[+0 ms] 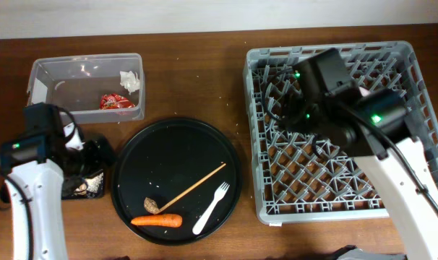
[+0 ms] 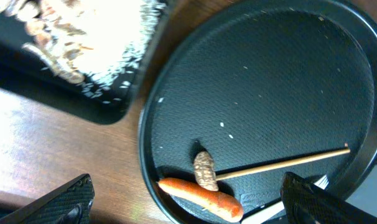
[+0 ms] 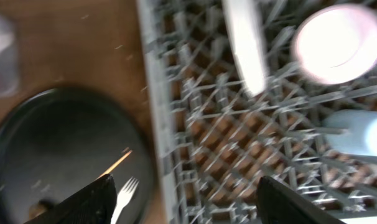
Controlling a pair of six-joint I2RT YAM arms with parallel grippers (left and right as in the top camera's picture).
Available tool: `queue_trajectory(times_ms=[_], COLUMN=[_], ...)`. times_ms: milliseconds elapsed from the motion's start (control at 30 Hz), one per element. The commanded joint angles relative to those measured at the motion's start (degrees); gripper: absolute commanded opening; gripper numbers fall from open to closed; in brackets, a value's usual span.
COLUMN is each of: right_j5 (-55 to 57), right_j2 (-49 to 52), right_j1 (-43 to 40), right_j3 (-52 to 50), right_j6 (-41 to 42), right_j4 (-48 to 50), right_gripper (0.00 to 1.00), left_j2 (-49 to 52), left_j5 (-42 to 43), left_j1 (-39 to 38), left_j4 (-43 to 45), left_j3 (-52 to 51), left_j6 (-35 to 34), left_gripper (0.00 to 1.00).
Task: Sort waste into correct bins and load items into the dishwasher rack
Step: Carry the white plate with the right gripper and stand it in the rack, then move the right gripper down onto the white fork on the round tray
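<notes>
The left hand (image 2: 185, 199) is hovering wide open and empty above the round black tray (image 1: 168, 159), where the carrot (image 1: 157, 220), wooden stick (image 1: 194, 187) and white fork (image 1: 209, 211) are lying. The right hand (image 3: 195, 202), spread and empty, is hanging over the dishwasher rack (image 1: 407, 54), where the white plate (image 3: 244, 43), pink bowl (image 3: 338, 43) and light-blue cup (image 3: 359, 134) are sitting.

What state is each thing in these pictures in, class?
Carrot, lying in the round tray.
Fork, lying in the round tray.
Stick, lying in the round tray.
Wrapper, crumpled, in the clear tub.
Tissue, crumpled, in that tub.
Plate, standing on edge in the rack.
Bowl, in the rack.
Left pincer, open, empty.
Right pincer, open, empty.
</notes>
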Motion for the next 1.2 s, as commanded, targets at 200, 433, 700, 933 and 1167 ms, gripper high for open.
queue_trajectory(times_ms=[200, 433, 700, 933, 1167], right_j5=[-21.38, -24.55, -20.41, -18.12, -12.76], right_j2=[-1.7, -0.83, 17.05, 27.74, 27.96], right_j1=[-4.33, 10.51, 25.68, 26.34, 26.29], right_j3=[-2.14, -19.37, -25.07, -25.44, -30.21], right_j6=[-0.68, 5.77, 19.23, 23.65, 30.67], right_j4=[-2.93, 7.63, 18.08, 23.54, 29.27], right_gripper=[0.95, 0.91, 0.79, 0.71, 0.59], left_j2=[1.05, 2.49, 2.49, 2.49, 2.49], left_j5=[-4.39, -6.86, -6.86, -6.86, -6.86], left_j1=[-22.71, -16.83, -8.37, -8.37, -8.37], left_j4=[2.47, 1.88, 0.7, 0.72, 0.7], left_j3=[0.28, 0.28, 0.26, 0.24, 0.24], left_j6=[1.68, -3.08, -3.15, -3.15, -3.15], left_gripper=[0.97, 0.98, 0.99, 0.99, 0.99])
